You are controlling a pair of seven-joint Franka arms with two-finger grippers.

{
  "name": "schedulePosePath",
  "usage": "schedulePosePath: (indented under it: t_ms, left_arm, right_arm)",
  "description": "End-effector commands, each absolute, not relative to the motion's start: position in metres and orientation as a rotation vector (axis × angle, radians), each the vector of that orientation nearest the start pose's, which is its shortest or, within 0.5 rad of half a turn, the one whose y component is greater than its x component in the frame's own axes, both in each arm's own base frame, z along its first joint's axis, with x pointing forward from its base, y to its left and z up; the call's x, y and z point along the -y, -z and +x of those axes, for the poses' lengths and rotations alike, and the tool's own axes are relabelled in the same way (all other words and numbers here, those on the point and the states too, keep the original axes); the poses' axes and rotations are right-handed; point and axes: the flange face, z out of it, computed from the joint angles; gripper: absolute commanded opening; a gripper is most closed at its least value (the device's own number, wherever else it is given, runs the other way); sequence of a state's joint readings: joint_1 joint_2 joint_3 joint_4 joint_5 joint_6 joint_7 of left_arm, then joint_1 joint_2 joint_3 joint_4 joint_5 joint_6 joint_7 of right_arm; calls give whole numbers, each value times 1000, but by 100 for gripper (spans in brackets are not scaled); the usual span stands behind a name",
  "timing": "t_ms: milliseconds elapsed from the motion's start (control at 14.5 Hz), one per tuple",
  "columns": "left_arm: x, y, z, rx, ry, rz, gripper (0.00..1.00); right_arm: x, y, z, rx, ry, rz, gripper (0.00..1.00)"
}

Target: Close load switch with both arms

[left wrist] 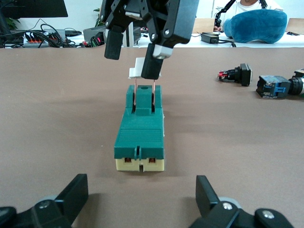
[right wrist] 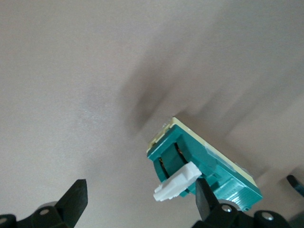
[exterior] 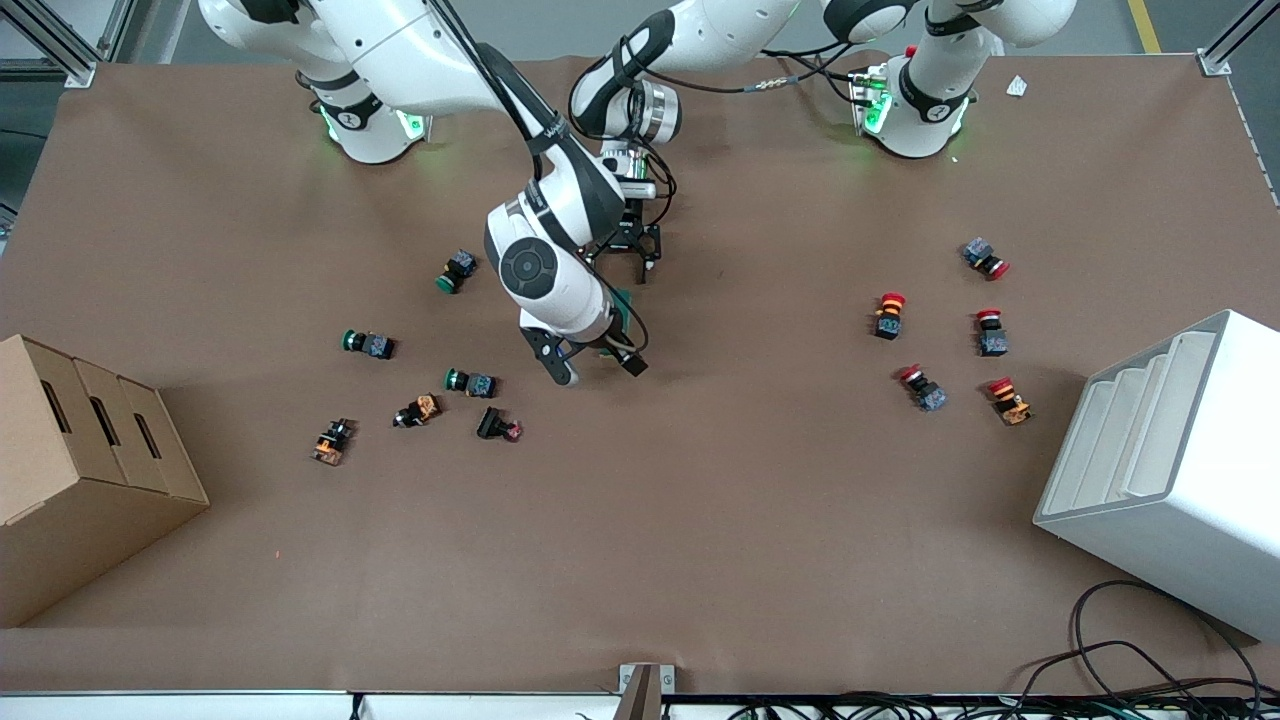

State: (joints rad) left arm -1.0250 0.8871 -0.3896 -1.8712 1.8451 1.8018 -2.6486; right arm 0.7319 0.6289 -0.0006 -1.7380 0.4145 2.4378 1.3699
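The load switch (left wrist: 140, 128) is a dark green block on a cream base, lying on the brown table mid-way between the arms. Its white lever (left wrist: 137, 69) stands raised on copper blades. In the front view the load switch (exterior: 623, 300) is mostly hidden under the right arm's hand. My right gripper (exterior: 597, 362) is open over the lever end, and one finger (right wrist: 205, 199) touches the white lever (right wrist: 175, 183). My left gripper (left wrist: 140, 199) is open, low at the switch's other end, with its fingers apart from the block; in the front view it (exterior: 622, 262) sits just past the switch.
Green push-buttons (exterior: 367, 344) and orange ones (exterior: 418, 411) lie toward the right arm's end, near a cardboard box (exterior: 80, 470). Red push-buttons (exterior: 888, 315) lie toward the left arm's end, near a white bin (exterior: 1170, 460). Cables lie at the table's near edge.
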Motion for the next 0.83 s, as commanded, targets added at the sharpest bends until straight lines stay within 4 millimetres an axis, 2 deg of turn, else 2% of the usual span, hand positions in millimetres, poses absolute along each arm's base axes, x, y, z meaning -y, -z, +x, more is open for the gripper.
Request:
schedulePosePath:
  t_ms: [0, 206, 550, 688, 756]
  left_arm:
    - [568, -57, 174, -92, 1817, -2629, 100]
    - [568, -58, 177, -89, 1819, -2625, 100]
    - [568, -60, 180, -78, 1826, -2621, 100]
    - [568, -60, 180, -74, 1827, -2623, 100]
    - [567, -60, 179, -75, 1824, -2623, 100]
  right_arm:
    - [-458, -220, 520, -1303, -292, -2592, 100]
    - [-458, -213, 523, -1291, -289, -2598, 100]
    - [-447, -200, 533, -1259, -282, -2619, 100]
    - [-444, -212, 546, -1253, -268, -2601, 100]
    - [-435, -219, 556, -1254, -264, -2599, 100]
